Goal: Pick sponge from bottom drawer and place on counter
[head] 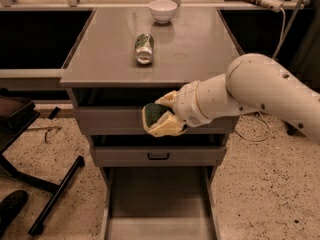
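My gripper (159,116) is shut on the dark green sponge (153,112), which shows between its pale yellow pads. It hangs in front of the upper drawer face, just below the counter's front edge. The counter (195,49) is the flat grey cabinet top. The bottom drawer (159,204) is pulled open below, its grey floor bare. My white arm reaches in from the right.
A green-and-silver can (144,48) lies on its side on the counter's left middle. A white bowl (163,10) stands at the counter's back. A black stand's legs (55,194) lie on the floor at left. A cable hangs at right.
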Robot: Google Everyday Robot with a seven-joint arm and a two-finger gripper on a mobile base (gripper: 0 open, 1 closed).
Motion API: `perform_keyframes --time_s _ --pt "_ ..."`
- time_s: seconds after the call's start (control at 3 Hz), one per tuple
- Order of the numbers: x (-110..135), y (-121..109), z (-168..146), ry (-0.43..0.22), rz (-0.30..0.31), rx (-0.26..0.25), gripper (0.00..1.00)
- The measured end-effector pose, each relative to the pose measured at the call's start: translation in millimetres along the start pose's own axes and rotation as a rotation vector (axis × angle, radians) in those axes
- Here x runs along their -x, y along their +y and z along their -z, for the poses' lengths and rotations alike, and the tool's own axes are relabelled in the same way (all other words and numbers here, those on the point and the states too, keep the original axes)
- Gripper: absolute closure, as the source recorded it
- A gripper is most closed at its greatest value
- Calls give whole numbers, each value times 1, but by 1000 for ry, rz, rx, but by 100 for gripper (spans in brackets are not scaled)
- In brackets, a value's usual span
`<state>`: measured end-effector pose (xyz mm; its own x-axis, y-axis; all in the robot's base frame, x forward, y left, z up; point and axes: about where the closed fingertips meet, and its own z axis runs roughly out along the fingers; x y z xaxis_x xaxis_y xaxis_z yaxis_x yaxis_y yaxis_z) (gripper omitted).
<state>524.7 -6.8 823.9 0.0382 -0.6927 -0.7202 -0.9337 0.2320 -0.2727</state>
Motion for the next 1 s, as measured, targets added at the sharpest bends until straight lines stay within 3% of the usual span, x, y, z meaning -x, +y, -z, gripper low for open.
perform_keyframes --time_s 0.33,0.67,1.0 --pt "13 -15 17 11 21 -54 100" --pt "41 -50 50 29 77 -137 100" --pt "67 -99 75 47 126 -213 100"
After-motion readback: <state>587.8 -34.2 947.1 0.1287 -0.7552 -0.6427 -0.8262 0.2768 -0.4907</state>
